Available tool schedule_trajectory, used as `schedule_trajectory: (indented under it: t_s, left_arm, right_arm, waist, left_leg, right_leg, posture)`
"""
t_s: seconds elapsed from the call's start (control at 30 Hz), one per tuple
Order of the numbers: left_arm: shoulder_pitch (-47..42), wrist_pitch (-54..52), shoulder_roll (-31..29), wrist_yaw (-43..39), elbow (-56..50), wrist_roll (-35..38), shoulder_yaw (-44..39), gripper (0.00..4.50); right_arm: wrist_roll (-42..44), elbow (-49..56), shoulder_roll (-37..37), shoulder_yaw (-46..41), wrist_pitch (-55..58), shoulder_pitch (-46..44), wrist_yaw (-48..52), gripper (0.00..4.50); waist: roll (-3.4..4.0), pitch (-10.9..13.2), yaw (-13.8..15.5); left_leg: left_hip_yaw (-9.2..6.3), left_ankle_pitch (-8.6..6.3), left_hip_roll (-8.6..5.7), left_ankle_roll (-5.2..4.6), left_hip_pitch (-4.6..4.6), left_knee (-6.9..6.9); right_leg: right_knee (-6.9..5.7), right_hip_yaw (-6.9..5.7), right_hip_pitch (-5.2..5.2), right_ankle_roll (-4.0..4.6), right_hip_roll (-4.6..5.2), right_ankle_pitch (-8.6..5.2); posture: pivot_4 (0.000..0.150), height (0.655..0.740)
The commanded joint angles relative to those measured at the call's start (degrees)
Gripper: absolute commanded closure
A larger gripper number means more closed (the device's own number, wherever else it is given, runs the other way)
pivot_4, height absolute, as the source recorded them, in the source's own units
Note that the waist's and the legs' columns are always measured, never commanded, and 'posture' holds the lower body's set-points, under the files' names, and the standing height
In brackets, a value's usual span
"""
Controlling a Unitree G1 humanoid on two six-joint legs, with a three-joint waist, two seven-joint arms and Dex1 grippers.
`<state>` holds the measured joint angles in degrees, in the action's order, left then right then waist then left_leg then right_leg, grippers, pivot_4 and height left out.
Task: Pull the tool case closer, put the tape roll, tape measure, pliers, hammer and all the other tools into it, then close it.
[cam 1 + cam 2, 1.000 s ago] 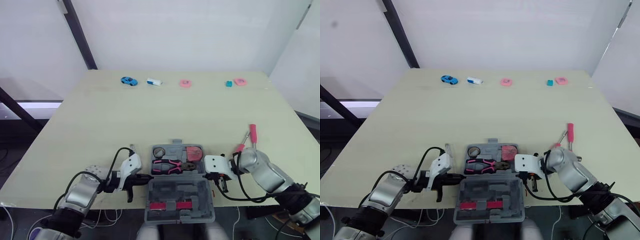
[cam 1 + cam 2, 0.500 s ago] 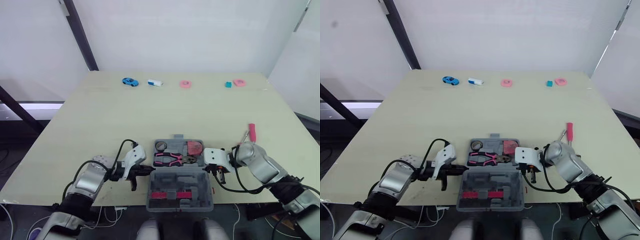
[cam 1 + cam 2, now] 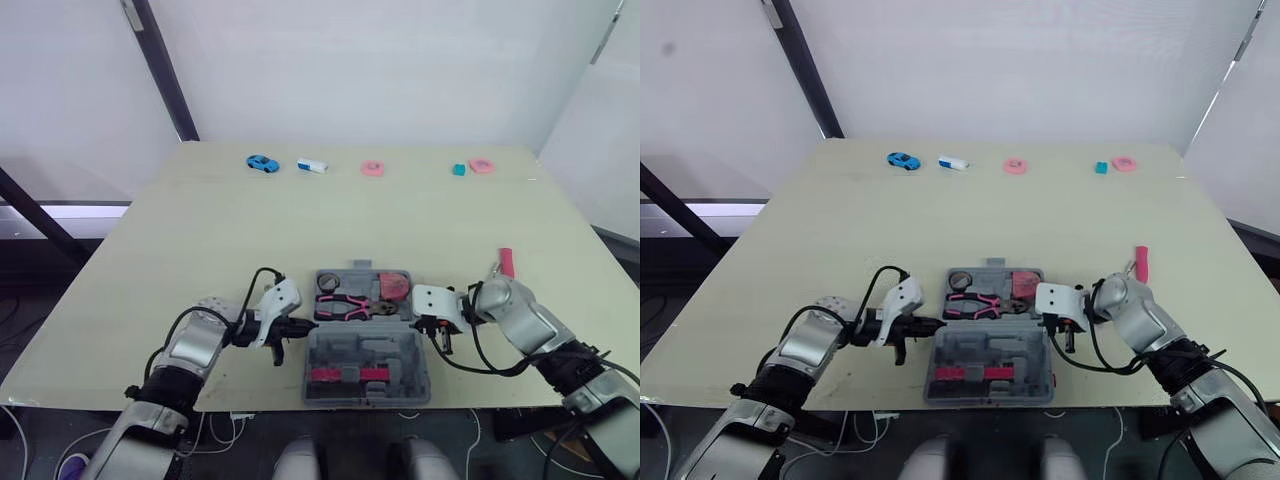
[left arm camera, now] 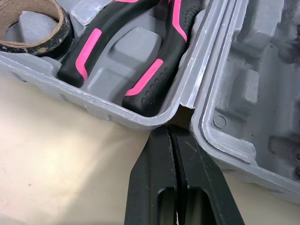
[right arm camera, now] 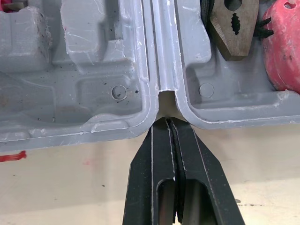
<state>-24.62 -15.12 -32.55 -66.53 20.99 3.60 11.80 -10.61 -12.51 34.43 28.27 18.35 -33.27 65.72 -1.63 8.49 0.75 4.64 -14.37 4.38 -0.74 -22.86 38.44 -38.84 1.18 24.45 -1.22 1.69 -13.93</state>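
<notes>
The grey tool case (image 3: 367, 352) lies open near the table's front edge. Its far half holds a tape roll (image 3: 327, 283), pink-and-black pliers (image 3: 345, 305) and a red tape measure (image 3: 392, 287). The near half (image 3: 400, 360) carries pink pieces (image 3: 340, 374). My left gripper (image 4: 171, 129) is shut, its tips at the hinge notch on the case's left side. On the right side my right gripper (image 5: 169, 122) is shut too, tips in the hinge notch. A pink-handled screwdriver (image 3: 505, 262) lies on the table to the right of the case.
Along the table's back edge sit a blue toy car (image 3: 261, 162), a white item (image 3: 312, 166), a pink disc (image 3: 373, 168), a teal block (image 3: 458, 170) and another pink piece (image 3: 482, 164). The table's front edge (image 3: 250, 400) runs just in front of the case.
The case has slid away from the front edge, farther onto the table. Both grippers moved with it, staying at its hinge ends.
</notes>
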Motion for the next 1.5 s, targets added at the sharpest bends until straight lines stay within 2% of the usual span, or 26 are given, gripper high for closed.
schedule_trajectory:
  t_s: [0.03,1.5]
  left_arm:
    - [-1.8,1.5,2.0,1.1,0.4,-0.2,0.9,4.42]
    - [-6.1,4.1,3.5,1.6,6.5,-2.5,0.2,4.42]
  right_arm:
    - [-0.5,-0.7,-1.0,-0.8,-1.0,-1.1,-1.3,4.5]
    - [-2.6,-4.2,-3.2,-2.5,-2.3,-2.3,-1.8,4.5]
  waist:
    - [0.0,0.0,0.0]
    - [0.0,0.0,-0.1]
  left_leg:
    - [0.0,0.0,0.0,0.0,0.0,0.0]
    - [-0.03,0.0,-0.02,0.0,-0.01,-0.01]
  right_leg:
    - [0.0,0.0,0.0,0.0,0.0,0.0]
    - [0.01,0.0,0.0,0.0,0.0,0.0]
  posture:
    - [0.15,0.74]
    - [0.15,0.74]
